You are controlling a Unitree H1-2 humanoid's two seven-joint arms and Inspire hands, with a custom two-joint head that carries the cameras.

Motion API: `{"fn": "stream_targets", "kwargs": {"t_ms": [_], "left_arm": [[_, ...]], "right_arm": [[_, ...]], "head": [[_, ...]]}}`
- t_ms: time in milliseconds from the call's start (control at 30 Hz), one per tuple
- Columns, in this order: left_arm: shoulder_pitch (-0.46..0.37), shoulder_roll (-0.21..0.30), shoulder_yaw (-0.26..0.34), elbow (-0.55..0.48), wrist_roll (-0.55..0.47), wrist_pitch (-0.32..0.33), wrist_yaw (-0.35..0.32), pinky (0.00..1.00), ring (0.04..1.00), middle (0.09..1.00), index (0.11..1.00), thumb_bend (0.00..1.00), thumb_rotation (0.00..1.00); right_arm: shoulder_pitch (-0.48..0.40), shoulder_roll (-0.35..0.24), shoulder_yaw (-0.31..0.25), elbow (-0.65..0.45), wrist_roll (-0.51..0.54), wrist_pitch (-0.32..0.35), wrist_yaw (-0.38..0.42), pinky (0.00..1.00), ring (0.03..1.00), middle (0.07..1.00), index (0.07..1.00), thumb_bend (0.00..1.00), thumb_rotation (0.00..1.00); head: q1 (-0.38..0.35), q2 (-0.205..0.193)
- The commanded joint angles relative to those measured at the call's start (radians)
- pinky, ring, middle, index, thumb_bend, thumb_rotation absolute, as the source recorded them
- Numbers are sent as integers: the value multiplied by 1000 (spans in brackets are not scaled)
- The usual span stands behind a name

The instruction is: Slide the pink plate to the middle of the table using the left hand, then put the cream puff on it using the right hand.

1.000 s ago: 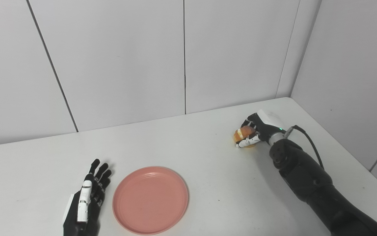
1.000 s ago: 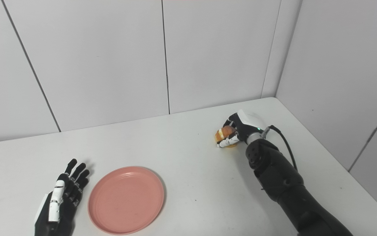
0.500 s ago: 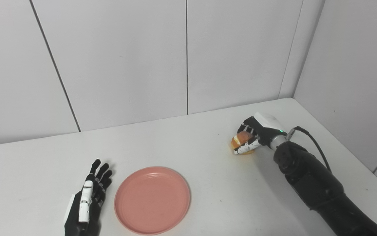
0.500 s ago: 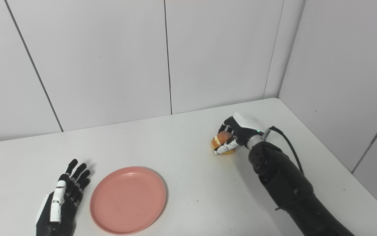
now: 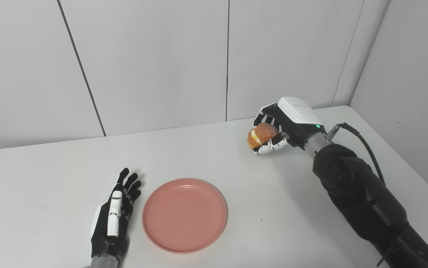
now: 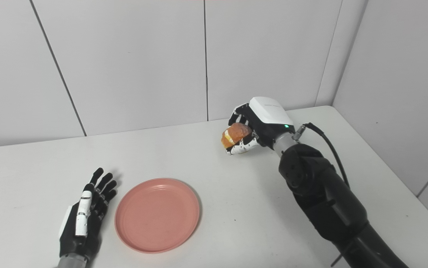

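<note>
Plate-sliding looks finished: the left robot hand [image 5: 114, 217] rests on edge on the counter [image 5: 50, 175], thumb up, fingers spread, just beside the pink plate [image 5: 184, 214]. Rightward, the right robot hand [image 5: 279, 131] pinches the cream puff [image 5: 261, 134] aloft, golden-brown with a pale filling band. Next, I judge, carry it leftward and lower it gently onto the plate.

Two head cameras side by side, looking down across table [image 5: 236, 178]; views overlap almost fully.
</note>
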Motion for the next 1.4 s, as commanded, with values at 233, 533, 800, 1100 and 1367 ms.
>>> {"fn": "stream_targets", "kwargs": {"t_ms": [233, 533, 800, 1100, 1367], "left_arm": [[51, -59, -36, 51, 44, 65, 46, 914, 905, 917, 915, 374, 1000], [44, -92, -62, 48, 81, 38, 74, 923, 926, 935, 934, 356, 1000], [36, -114, -64, 58, 100, 21, 92, 925, 917, 927, 925, 379, 1000], [36, -129, -69, 42, 126, 35, 119, 905, 909, 922, 920, 378, 1000], [35, -133, -69, 34, 134, 39, 127, 890, 899, 915, 915, 375, 1000]], "right_arm": [[-56, 105, 49, -75, -10, -48, 41, 291, 367, 447, 487, 500, 136], [-52, 204, 130, 3, -27, -74, 42, 282, 364, 453, 489, 501, 142], [-46, 255, 183, 52, -45, -79, 46, 297, 387, 467, 490, 501, 141], [-41, 301, 212, 141, -35, -107, 36, 305, 394, 470, 489, 500, 143], [-26, 309, 239, 175, -42, -124, 27, 272, 361, 445, 489, 500, 141]], "head": [[115, 33], [184, 69], [217, 82], [234, 94], [234, 102]]}}
